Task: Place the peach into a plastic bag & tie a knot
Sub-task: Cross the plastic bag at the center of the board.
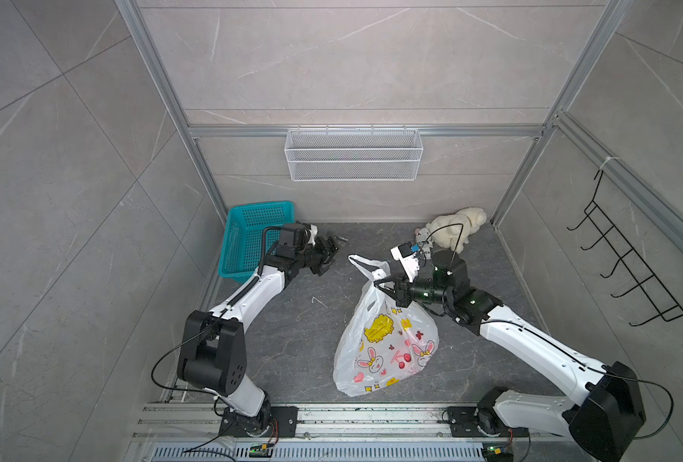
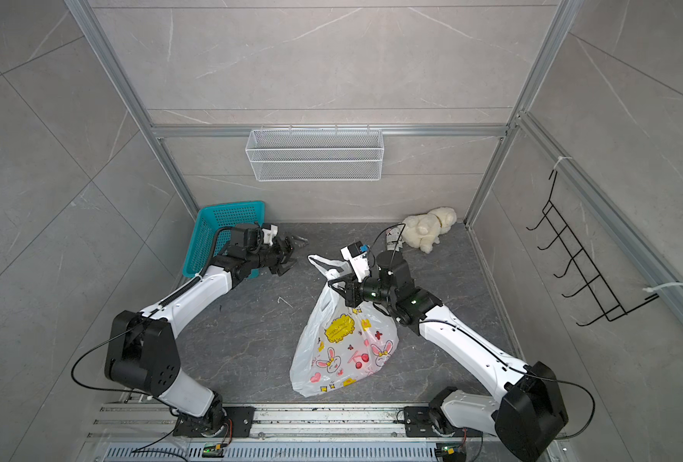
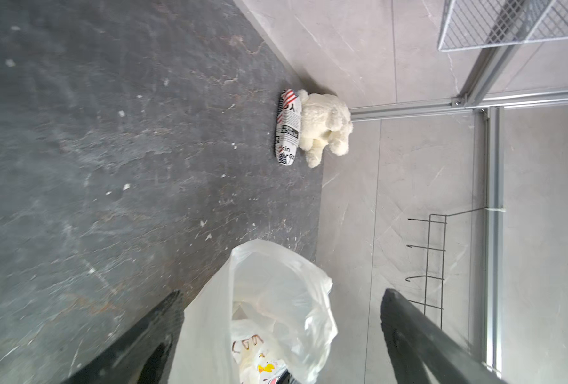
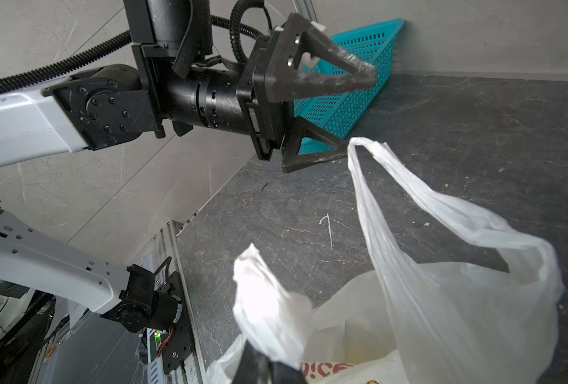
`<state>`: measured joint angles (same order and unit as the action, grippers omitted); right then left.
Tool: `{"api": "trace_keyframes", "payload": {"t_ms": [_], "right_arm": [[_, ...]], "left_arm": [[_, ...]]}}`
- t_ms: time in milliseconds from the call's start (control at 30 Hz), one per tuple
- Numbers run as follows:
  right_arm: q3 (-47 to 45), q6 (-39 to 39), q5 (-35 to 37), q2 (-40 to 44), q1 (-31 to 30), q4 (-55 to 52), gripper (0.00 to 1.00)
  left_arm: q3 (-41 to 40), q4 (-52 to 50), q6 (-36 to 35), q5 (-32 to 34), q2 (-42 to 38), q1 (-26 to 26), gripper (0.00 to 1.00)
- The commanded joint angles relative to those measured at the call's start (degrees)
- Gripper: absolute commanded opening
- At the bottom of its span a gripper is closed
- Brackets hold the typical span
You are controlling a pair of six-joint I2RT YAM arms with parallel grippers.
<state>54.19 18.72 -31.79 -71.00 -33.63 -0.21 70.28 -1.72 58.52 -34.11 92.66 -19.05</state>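
Observation:
The plastic bag (image 1: pixel 383 344) (image 2: pixel 343 344), white with bunnies, hearts and a yellow label, stands in the middle of the dark floor. My right gripper (image 1: pixel 379 286) (image 2: pixel 331 286) (image 4: pixel 262 355) is shut on one bunched handle strip (image 4: pixel 262 299) and holds the bag's top up. The other handle loop (image 1: pixel 365 264) (image 4: pixel 369 156) stands free. My left gripper (image 1: pixel 331 258) (image 2: pixel 291 256) (image 3: pixel 281 296) (image 4: pixel 359 114) is open wide, a short way left of that loop and not touching it. The bag's mouth (image 3: pixel 269 309) gapes toward it. The peach is hidden. No knot shows.
A teal basket (image 1: pixel 251 240) (image 4: pixel 349 99) leans in the back left corner behind my left arm. A cream plush toy (image 1: pixel 457 226) (image 3: pixel 325 126) and a printed pouch (image 3: pixel 287 126) lie at the back right. A wire basket (image 1: pixel 353 154) and a black hook rack (image 1: pixel 627 264) hang on the walls.

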Motion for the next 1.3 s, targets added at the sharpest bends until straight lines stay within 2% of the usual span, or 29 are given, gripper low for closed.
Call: {"api": "trace_keyframes", "payload": {"t_ms": [0,100,233,267,500,600,667,733,833,933,1067,1267], "right_arm": [[-0.76,1.03,2.05,0.07,0.21,-0.05,0.0],[-0.91,1.67,3.17,-0.14,0.16,0.24,0.0],[-0.8,3.19,4.35,-0.65,0.14,1.03,0.0],[-0.78,3.61,4.61,-0.79,0.17,1.16,0.0],[0.12,4.85,5.72,-1.45,0.19,0.49,0.0],[0.11,5.16,6.12,-1.33,0.23,0.3,0.0],[0.51,5.44,6.81,-1.33,0.23,-0.2,0.0],[0.65,5.86,7.15,-1.46,0.23,-0.41,0.0],[1.09,7.11,8.09,-2.01,0.23,-0.59,0.0],[1.5,9.78,9.4,-3.02,0.23,-0.15,0.0],[2.41,14.97,10.83,-4.74,0.32,0.54,0.0],[1.72,25.12,15.56,-4.58,0.32,1.56,0.0]], "left_arm": [[4.14,6.37,2.47,-4.85,2.81,-2.51,0.9],[4.78,8.57,3.83,-6.48,5.15,-3.35,0.82],[4.34,12.59,6.19,-8.57,6.55,-3.69,0.61],[4.42,12.89,6.34,-9.09,6.69,-3.92,0.58],[2.55,11.87,4.71,-11.26,4.36,-5.28,0.58],[2.49,7.98,1.75,-11.63,2.87,-5.64,0.61],[2.32,5.77,-0.46,-11.9,1.94,-5.95,0.58],[2.03,4.19,-1.84,-12.23,1.16,-6.31,0.48],[0.96,3.49,-2.61,-12.0,-0.64,-6.53,0.25],[0.27,2.75,-3.15,-11.59,-2.53,-6.53,0.13],[-0.2,1.62,-5.14,-12.83,-4.5,-7.36,0.08],[-1.47,-3.94,-13.73,-10.23,-9.08,-11.63,0.06]]}}
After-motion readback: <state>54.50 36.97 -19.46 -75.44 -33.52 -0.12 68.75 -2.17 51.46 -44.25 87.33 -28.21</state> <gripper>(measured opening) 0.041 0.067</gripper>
